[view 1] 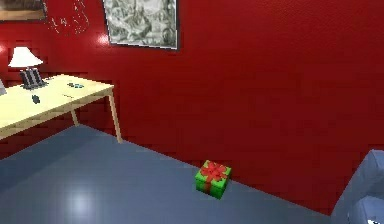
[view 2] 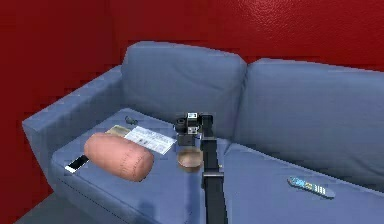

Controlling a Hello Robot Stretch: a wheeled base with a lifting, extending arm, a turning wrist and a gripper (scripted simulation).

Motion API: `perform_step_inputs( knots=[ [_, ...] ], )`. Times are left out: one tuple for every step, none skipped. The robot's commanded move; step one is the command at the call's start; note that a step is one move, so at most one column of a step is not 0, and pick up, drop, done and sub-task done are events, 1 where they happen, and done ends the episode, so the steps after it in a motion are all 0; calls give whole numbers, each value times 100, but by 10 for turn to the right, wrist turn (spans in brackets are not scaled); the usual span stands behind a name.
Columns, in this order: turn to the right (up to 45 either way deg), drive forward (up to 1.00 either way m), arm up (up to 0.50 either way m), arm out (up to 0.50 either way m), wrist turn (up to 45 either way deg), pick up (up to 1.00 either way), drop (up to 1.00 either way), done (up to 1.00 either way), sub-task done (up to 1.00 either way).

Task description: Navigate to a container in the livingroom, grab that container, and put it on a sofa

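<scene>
Gripper (view 2: 184, 128), dark with thin fingers, at the seat of the padded blue-grey sofa (view 2: 300, 110); we cannot tell whether it holds anything | small round brown container (view 2: 188, 158) on that sofa's seat, near the cushion seam

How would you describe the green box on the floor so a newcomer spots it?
In the forward view, follow the base of the deep red wall rightward from the pale wooden desk. On the blue-grey floor by that wall sits a small green box tied with a red ribbon bow. Nothing else nearby is green.
</scene>
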Motion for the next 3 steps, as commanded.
perform_step_inputs(
  knots=[
    [0,0,10,0,0,0,0,0,0],
    [0,0,0,-8,0,0,0,0,0],
    [0,0,0,0,0,0,0,100,0]
  ],
)
